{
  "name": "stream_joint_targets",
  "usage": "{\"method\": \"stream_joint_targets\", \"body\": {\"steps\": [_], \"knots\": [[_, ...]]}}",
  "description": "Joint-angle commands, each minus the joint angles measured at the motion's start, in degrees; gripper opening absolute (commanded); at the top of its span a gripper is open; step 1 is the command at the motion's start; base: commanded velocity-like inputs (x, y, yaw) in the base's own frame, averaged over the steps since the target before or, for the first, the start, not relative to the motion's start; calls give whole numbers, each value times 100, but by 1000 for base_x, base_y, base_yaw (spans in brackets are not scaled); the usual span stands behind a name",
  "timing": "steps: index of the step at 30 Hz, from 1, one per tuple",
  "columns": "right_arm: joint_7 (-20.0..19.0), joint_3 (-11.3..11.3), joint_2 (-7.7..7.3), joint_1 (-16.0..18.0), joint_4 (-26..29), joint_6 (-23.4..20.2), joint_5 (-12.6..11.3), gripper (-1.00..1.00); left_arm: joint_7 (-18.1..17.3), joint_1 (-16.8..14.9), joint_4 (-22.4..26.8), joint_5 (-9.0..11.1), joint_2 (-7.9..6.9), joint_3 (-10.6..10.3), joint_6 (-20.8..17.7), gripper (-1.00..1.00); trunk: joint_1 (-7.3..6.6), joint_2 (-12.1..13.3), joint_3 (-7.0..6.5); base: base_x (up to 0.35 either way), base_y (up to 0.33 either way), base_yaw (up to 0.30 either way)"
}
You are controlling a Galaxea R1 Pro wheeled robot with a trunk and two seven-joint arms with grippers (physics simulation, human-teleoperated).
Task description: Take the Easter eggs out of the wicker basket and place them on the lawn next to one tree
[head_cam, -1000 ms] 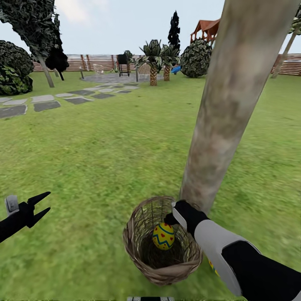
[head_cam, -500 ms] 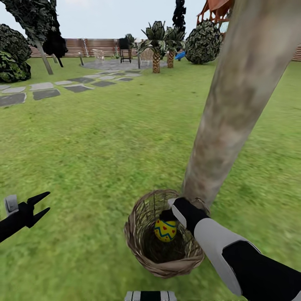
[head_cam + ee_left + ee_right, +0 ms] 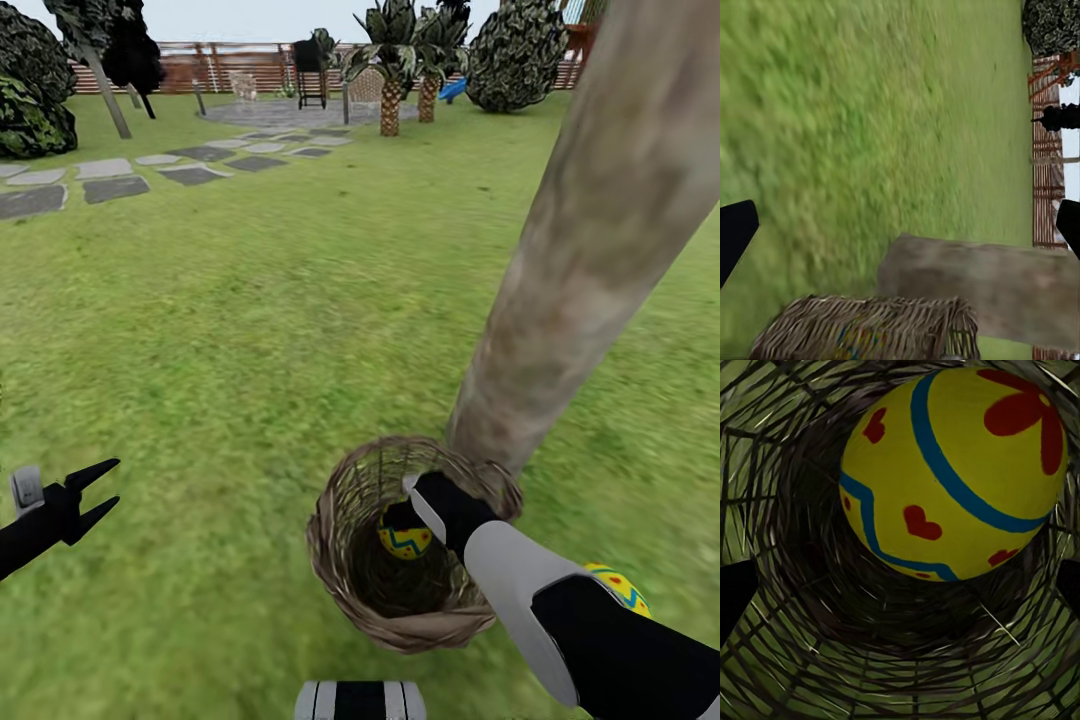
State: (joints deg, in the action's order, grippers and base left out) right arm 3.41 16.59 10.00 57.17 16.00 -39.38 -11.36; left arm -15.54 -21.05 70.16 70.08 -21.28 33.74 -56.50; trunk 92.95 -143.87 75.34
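Note:
The wicker basket stands on the lawn against the foot of the pale tree. My right gripper reaches down into the basket, just above a yellow Easter egg that it partly hides. In the right wrist view that Easter egg looms close on the basket's woven floor, and the right gripper is open with its dark fingertips wide apart. A second Easter egg lies on the grass by the trunk, behind my right forearm. My left gripper hovers open over the grass, well left of the basket.
Grey stepping-stone slabs run across the far left. Palms, dark bushes and a slat fence line the far end. Open grass stretches left of and beyond the basket.
The head camera has tilted down, so the whole scene has shifted up. My right gripper has sunk deeper into the basket, over the egg. The left gripper has held still.

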Motion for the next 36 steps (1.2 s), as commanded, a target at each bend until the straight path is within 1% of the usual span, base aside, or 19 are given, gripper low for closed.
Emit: {"method": "stream_joint_targets", "body": {"steps": [1,5,8,9,11,15,21,22,23,25,26,28,30,33,36], "knots": [[52,21,0,3,6,-19,-51,100,-45,-5,-2,-38,1,10,-28,100,1,-3,36,0,0,77],[78,4,0,3,8,3,-58,100,-45,-5,-2,-38,1,10,-28,100,11,-9,162,0,0,25],[75,-10,0,3,27,18,-61,100,-45,-5,-2,-33,1,10,-28,100,11,-9,190,0,0,3],[73,-18,0,2,114,23,-71,100,-45,-5,-2,-31,1,10,-28,100,11,-9,199,0,0,0],[71,-32,0,4,250,30,-85,100,-45,-6,-2,-30,1,10,-28,100,11,-9,209,0,0,0],[72,-72,0,0,330,98,-108,100,-45,-5,-2,-30,1,10,-28,100,11,-9,214,0,0,0],[102,-102,0,1,297,483,-132,100,-45,-5,-2,-29,9,10,-28,100,11,-9,215,0,0,0],[138,-102,0,2,288,505,-134,100,-45,-5,-2,-29,9,10,-28,100,11,-9,215,0,0,0],[326,-103,0,0,278,529,-146,100,-45,-5,-7,-29,9,10,-28,100,11,-9,215,0,0,0],[566,-103,0,1,274,543,-212,100,-45,-5,-6,-29,9,10,-28,100,11,-9,215,0,0,0],[689,-103,0,-2,277,550,-337,100,-45,-5,-7,-29,9,10,-28,100,11,-9,215,0,0,0],[781,-92,0,-3,285,565,-566,100,-45,-5,-4,-29,9,10,-28,100,11,-9,215,0,0,0],[810,-84,0,-4,277,574,-684,100,-45,-5,-3,-29,9,10,-28,100,11,-9,215,0,0,0],[824,-82,0,-3,265,565,-728,100,-45,-5,-2,-29,9,10,-28,100,11,-9,215,0,0,0],[821,-82,0,-3,263,570,-727,100,-45,-5,-2,-29,8,10,-28,100,19,-13,282,0,0,0]]}}
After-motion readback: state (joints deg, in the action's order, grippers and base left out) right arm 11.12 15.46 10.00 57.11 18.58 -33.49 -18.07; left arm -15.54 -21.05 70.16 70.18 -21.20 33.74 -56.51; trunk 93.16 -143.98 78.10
